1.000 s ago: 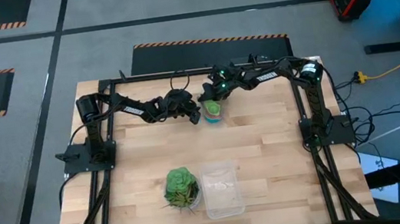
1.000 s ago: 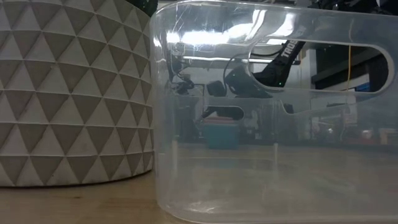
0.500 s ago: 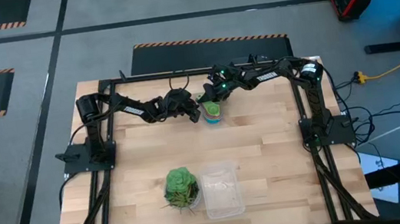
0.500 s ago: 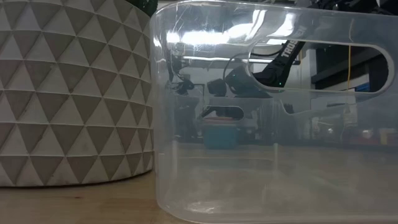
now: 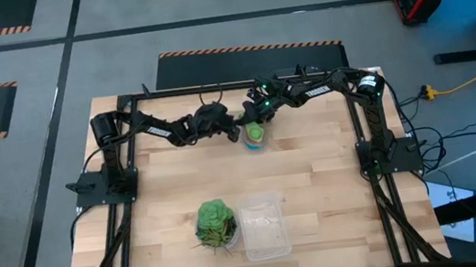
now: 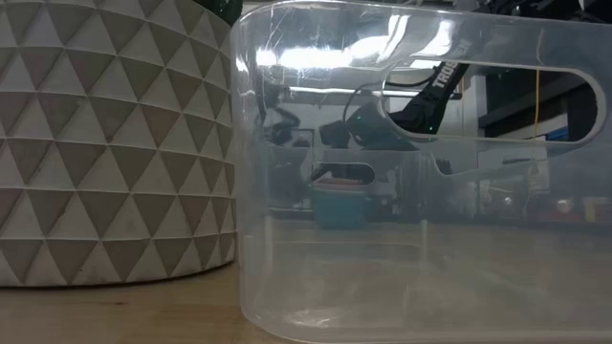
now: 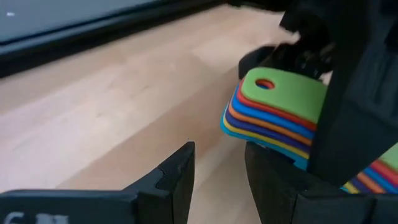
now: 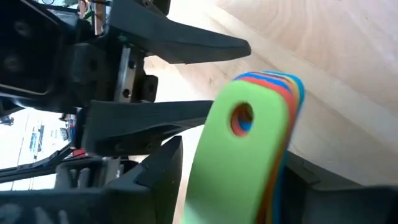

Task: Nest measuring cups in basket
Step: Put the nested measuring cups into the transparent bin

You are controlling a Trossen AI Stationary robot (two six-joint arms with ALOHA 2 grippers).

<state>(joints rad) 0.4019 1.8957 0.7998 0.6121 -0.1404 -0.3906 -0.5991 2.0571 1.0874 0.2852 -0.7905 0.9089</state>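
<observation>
Pale wood table, grey floor around.

Wooden table: the stacked measuring cups, green on top, sit near the far edge. Left gripper and right gripper meet at the stack. Near the front edge, the clear basket stands just beside the green leafy ball.

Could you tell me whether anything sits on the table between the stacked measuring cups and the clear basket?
Nothing visible does. The measuring cups sit at the far edge between both grippers; bare wood runs to the basket at the near edge. The leafy ball stands beside the basket, left of that line.
</observation>
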